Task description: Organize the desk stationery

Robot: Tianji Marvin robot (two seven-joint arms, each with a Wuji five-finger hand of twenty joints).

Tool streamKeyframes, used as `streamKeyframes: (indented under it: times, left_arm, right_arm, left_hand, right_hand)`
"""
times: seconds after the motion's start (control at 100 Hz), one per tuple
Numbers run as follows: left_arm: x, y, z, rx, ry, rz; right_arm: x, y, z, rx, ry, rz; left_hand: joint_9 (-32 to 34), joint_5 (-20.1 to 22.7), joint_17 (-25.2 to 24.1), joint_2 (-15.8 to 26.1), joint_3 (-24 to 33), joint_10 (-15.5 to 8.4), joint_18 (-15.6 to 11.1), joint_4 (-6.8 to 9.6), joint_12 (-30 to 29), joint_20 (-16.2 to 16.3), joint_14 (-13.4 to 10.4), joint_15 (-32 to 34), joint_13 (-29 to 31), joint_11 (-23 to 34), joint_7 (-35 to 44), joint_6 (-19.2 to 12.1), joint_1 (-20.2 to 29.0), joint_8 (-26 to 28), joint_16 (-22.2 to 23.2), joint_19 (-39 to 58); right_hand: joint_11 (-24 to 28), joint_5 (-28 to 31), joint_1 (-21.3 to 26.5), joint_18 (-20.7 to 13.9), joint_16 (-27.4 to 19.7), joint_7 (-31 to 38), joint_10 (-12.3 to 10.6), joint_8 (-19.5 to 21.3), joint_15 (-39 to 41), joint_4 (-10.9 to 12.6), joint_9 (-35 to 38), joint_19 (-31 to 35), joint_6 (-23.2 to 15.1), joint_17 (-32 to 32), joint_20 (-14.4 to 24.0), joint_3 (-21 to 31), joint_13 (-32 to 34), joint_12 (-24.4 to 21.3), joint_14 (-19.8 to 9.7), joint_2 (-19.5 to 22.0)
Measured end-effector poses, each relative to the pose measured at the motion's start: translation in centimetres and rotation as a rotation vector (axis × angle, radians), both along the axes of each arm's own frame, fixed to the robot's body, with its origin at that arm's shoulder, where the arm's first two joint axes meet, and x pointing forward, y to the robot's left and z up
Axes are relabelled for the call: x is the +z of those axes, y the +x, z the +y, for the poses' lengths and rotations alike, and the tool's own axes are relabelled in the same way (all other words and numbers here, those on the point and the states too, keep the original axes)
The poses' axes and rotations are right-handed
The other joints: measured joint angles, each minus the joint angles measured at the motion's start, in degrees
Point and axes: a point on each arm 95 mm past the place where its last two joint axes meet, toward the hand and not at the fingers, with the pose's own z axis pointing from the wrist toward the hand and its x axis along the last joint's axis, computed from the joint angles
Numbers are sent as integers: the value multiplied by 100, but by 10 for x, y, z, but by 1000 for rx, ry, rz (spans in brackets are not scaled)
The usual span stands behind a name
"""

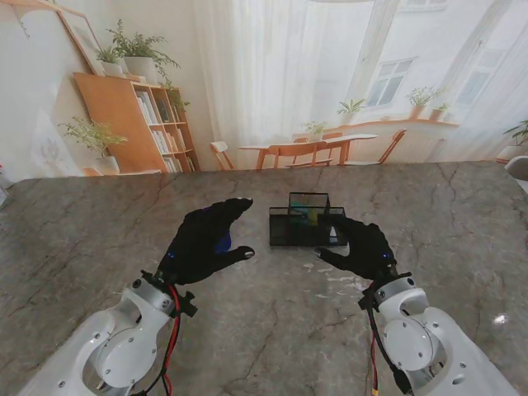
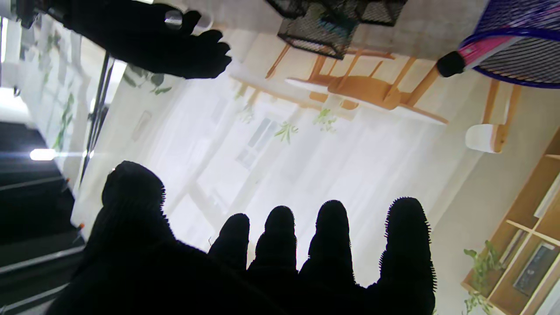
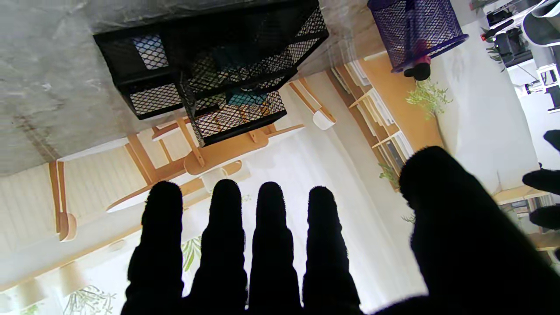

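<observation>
Stationery organizer (image 1: 307,221), black mesh with several compartments, sits on the marble table (image 1: 99,223) near the middle, a bit to the right of centre and farther from me than both hands. Something teal/green shows inside one of its farther compartments; can't make out what it is. Right hand (image 1: 360,247) hovers just beside the organizer's near-right corner, palm down, black glove, fingers (image 3: 225,227) extended side by side with small gaps, thumb apart, nothing held. Can't tell from the stand view whether a fingertip touches the mesh; right wrist view shows the organizer ahead of the fingertips with a gap. Left hand (image 1: 202,242) is to the left of the organizer, apart from it, fingers loosely spread, thumb sticking out toward the right, index pointing right and slightly toward the far side. A patch of blue shows under its palm in the stand view. Wrist views show a purple mesh pen cup (image 3: 413,33) with a pink, black-tipped item (image 2: 463,56) at its rim; cup looks to be standing upright near the left hand, contact unclear. Left wrist view shows all five fingertips free.
</observation>
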Motion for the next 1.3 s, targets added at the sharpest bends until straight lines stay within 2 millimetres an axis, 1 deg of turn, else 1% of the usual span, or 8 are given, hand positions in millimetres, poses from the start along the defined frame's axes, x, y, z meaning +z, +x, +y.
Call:
streamKeyframes:
  times: [0.09,0.22,0.29,0.34,0.37,0.5,0.84,1.3]
  left_arm:
    - [3,7,5,-8,77,31]
    - [5,22,16,0,267,41]
    - [6,32,22,10,338,23]
    - [6,41,27,18,385,19]
    - [5,46,29,21,409,26]
    - [1,68,33,33,481,91]
    - [-13,131,36,41,558,218]
    - [-34,166,46,39,724,253]
  right_arm:
    - [-2,0,-1,-5,18,8]
    - [-3,2,-1,-1,48,16]
    - [-3,2,0,8,51,12]
    - [-3,2,0,13,53,9]
    - [-3,2,0,15,55,7]
    - [-2,2,1,14,68,-4]
    - [-2,2,2,5,81,-14]
    - [-3,2,4,8,81,-2]
  left_hand:
    - [-342,-85,-67,-122,6,72,87,0,-143,-176,81,-85,-231,-67,-10,0,-126,-128,-128,0]
    - [-604,-85,-167,-251,2,120,152,0,-277,-313,205,-108,-526,-93,-70,30,-252,-294,-202,-118]
    - [-701,-85,-202,-251,2,226,153,0,-279,-316,209,-125,-578,-96,-70,500,-330,-357,-210,-126]
    - [-709,-85,-202,-251,2,243,153,0,-279,-316,214,-125,-578,-96,-70,737,-337,-359,-210,-126]
    - [-758,-85,-202,-251,2,359,154,0,-277,-317,226,-91,-577,-76,-70,955,-338,-359,-210,-126]
    - [-758,-83,-203,-251,2,500,153,0,-197,-376,235,-60,-577,-67,-66,1224,-338,-356,-210,-126]
    - [-758,-83,-205,-251,2,729,143,0,-190,-397,342,-7,-577,-64,-65,1432,-338,-353,-149,-114]
    - [-822,-82,-283,-251,3,927,158,0,-189,-457,466,140,-711,-72,-66,1594,-338,-587,-51,395]
  right_hand:
    - [0,45,0,0,39,19,0,0,50,0,4,8,0,2,64,0,18,0,-1,0]
    - [2,48,1,0,54,19,0,0,101,0,134,41,0,5,135,0,67,65,-1,0]
    - [3,114,1,0,96,74,0,0,121,0,157,47,1,50,200,0,72,65,-1,0]
    - [3,113,1,0,101,79,0,0,134,0,161,52,1,60,213,0,129,74,-1,0]
    - [3,113,1,0,104,81,0,0,146,0,179,56,1,61,261,0,130,120,-1,0]
    - [17,176,9,0,146,98,0,0,188,0,225,72,2,64,348,0,192,127,-2,0]
    - [133,316,61,48,219,160,0,0,314,0,301,125,2,72,479,-5,228,198,-2,0]
    - [224,318,116,59,240,161,18,2,355,0,462,125,4,73,553,-19,247,272,-3,4]
